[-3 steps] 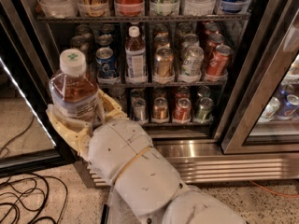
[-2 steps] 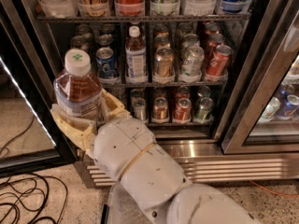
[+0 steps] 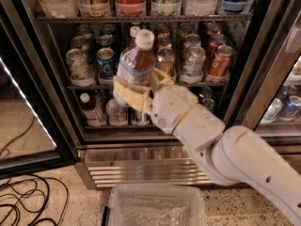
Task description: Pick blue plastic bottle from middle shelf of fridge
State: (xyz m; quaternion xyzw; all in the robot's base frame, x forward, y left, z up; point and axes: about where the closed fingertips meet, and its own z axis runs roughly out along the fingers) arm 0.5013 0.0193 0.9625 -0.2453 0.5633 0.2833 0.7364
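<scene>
The gripper (image 3: pixel 141 87) sits in front of the open fridge (image 3: pixel 141 169), level with the middle shelf (image 3: pixel 209 84), and its pale yellow fingers (image 3: pixel 126 92) are clenched around the lower body of the blue plastic bottle (image 3: pixel 136 62). The bottle is held on the near side of the cans on that shelf, its white cap up and leaning slightly to the right; its base is hidden by the fingers. Just to its left on the shelf stands a blue soda can (image 3: pixel 106 62), and a red can (image 3: pixel 218 62) stands well to the right. The white arm (image 3: pixel 225 147) reaches in from the near right. On the rack below, at left, is a small white-capped bottle (image 3: pixel 87 108). A clear plastic bin (image 3: pixel 157 206) rests on the speckled floor near the fridge's louvred base, with dark cables (image 3: pixel 26 201) coiled at the near left.
</scene>
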